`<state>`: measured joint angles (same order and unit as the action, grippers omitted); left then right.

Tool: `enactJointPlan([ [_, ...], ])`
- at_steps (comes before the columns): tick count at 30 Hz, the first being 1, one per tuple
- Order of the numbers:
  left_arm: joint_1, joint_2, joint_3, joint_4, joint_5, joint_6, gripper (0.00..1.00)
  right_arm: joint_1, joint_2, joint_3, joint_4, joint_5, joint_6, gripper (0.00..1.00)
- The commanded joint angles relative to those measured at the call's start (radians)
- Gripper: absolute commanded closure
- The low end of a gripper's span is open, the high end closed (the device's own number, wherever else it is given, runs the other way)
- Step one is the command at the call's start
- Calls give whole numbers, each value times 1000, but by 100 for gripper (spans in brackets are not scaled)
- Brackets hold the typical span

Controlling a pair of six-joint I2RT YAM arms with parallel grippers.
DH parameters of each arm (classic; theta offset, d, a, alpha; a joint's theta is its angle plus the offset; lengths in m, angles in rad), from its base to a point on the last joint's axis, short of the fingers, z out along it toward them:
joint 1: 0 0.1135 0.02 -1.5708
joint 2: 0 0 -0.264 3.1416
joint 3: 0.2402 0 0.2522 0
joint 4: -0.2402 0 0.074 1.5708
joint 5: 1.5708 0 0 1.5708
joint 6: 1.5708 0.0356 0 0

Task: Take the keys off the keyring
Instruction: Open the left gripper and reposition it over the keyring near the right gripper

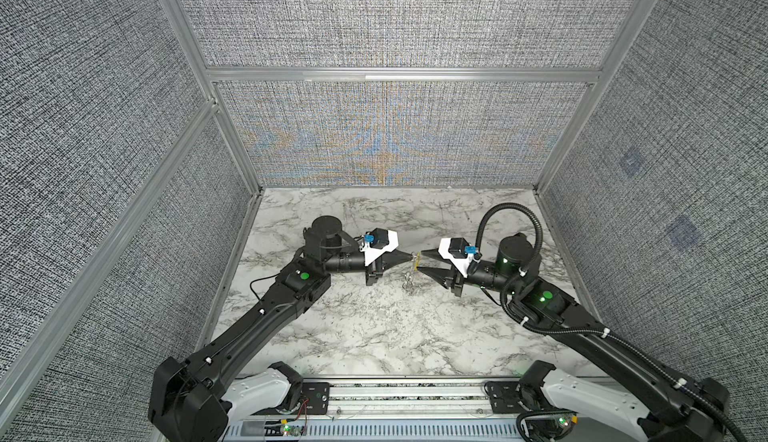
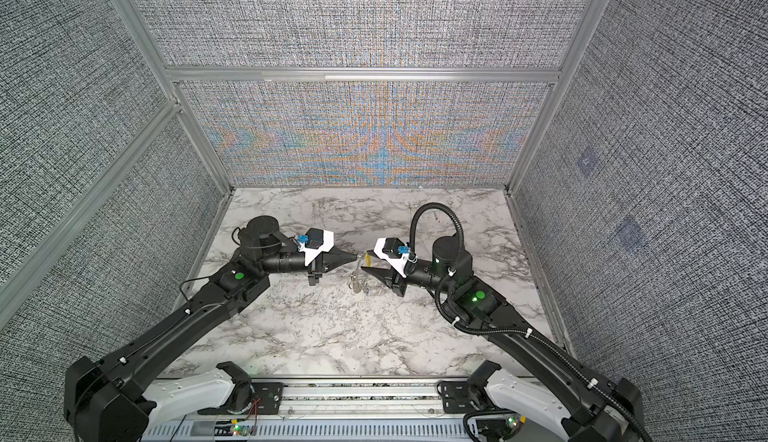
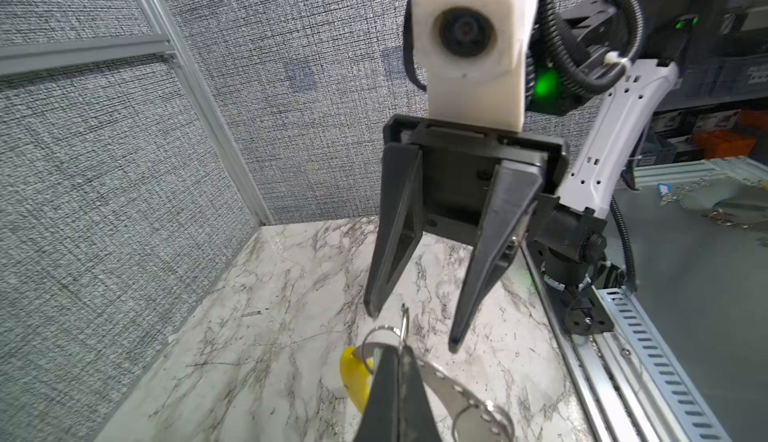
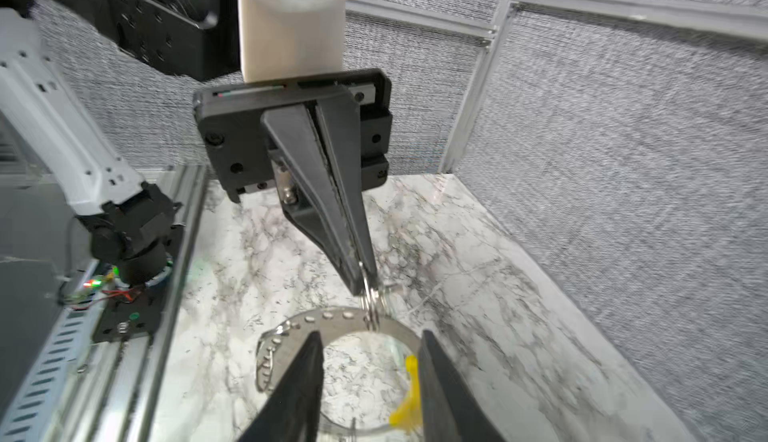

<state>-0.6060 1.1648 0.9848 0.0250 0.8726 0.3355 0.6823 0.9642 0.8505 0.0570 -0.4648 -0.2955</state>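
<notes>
My left gripper is shut on a small split ring that threads the keyring. The keyring is a wide flat grey hoop with a row of holes and a yellow piece on its rim. It hangs below the left fingertips over the middle of the table. My right gripper faces the left one, open, one finger on each side of the hoop. The yellow piece lies against one finger. The keys cannot be made out in any view.
The marble tabletop is walled by grey fabric panels on three sides. An aluminium rail with both arm bases runs along the front edge. A second small ring hangs on the hoop.
</notes>
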Motion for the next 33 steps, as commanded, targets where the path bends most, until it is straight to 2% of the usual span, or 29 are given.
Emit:
enactJointPlan([
  [1, 0, 38, 95, -258, -121, 133, 100, 1, -13, 32, -135, 186, -102, 56],
  [8, -18, 119, 272, -496, -236, 189, 100, 9, 20, 65, -151, 262, -152, 57],
  [14, -52, 178, 387, -624, -283, 200, 100, 38, 53, 67, -88, 297, -156, 67],
  [23, -87, 233, 487, -718, -311, 198, 100, 64, 61, 49, -24, 253, -123, 74],
  [33, -105, 229, 493, -720, -304, 212, 100, 65, 56, 18, 16, 238, -50, 81],
])
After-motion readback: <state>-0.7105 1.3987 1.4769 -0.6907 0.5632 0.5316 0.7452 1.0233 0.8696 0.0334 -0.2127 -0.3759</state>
